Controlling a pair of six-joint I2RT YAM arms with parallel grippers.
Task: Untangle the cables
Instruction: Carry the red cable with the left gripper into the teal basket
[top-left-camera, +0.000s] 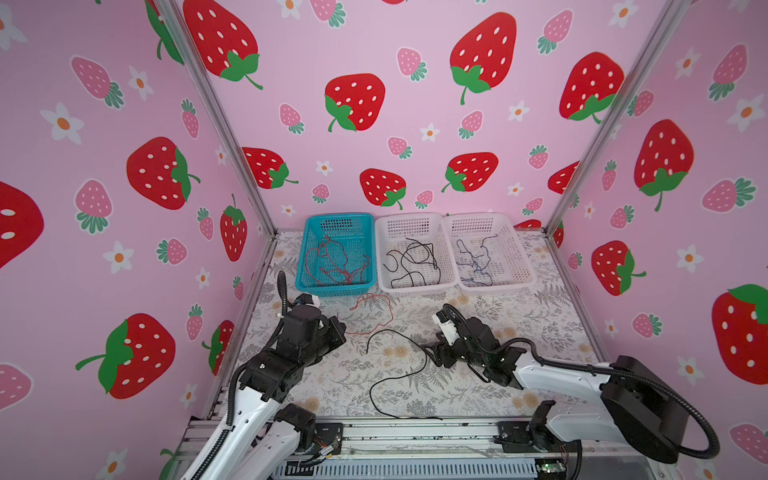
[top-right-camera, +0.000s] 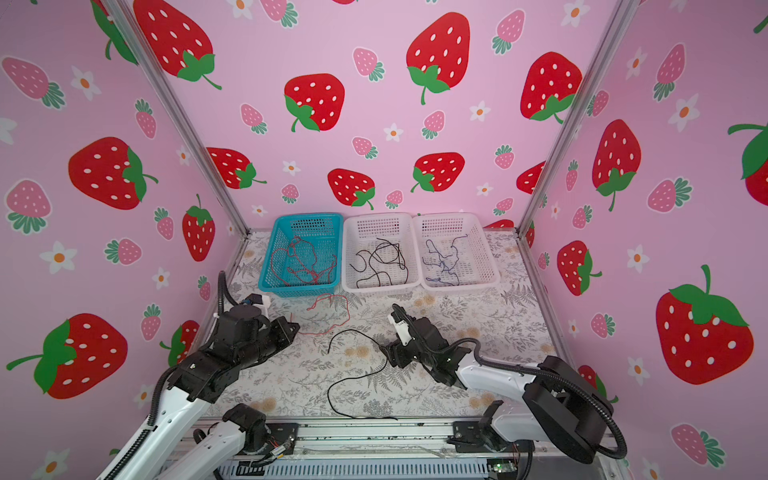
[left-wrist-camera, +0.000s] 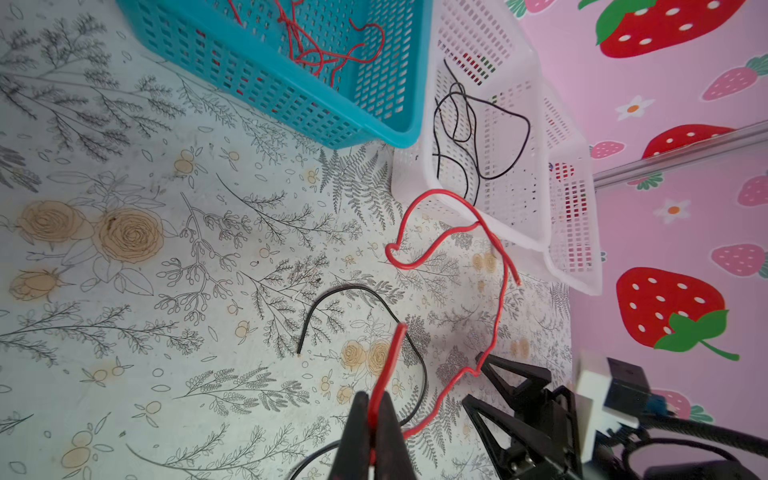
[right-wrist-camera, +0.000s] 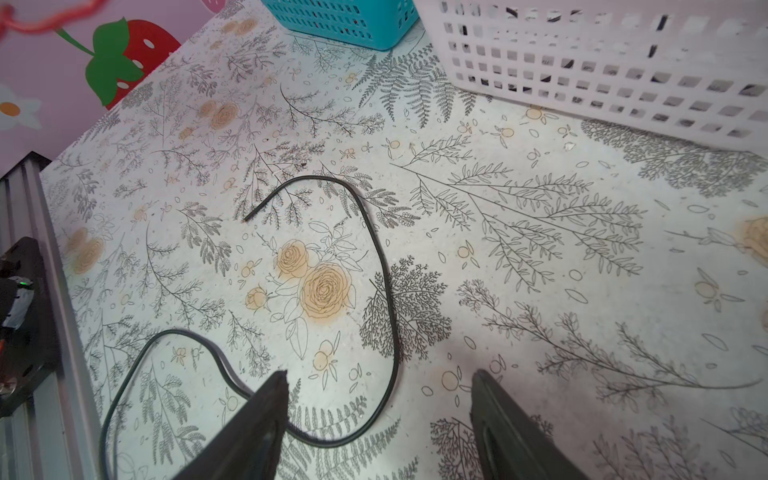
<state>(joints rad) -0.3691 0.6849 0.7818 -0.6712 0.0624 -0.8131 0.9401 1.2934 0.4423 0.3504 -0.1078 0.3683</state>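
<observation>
Nearest, right gripper (right-wrist-camera: 380, 376) spread wide and empty, black cable (right-wrist-camera: 386, 291) on the table (right-wrist-camera: 540, 249) running lengthwise between its fingers (right-wrist-camera: 257, 415). Beyond, left gripper (left-wrist-camera: 374, 399) pinched tight on the red cable (left-wrist-camera: 503, 291) (rest looping away toward the far side). Farthest, blue basket (top-left-camera: 338, 216), nearer the left arm (top-left-camera: 257, 399).

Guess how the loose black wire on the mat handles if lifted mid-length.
Probably floppy: the black wire lies in loose curves, so both ends would likely droop. Likely very light, being so thin. It may slip: it lies flat on the mat between the fingers of the open right gripper, far slimmer than they are.
</observation>
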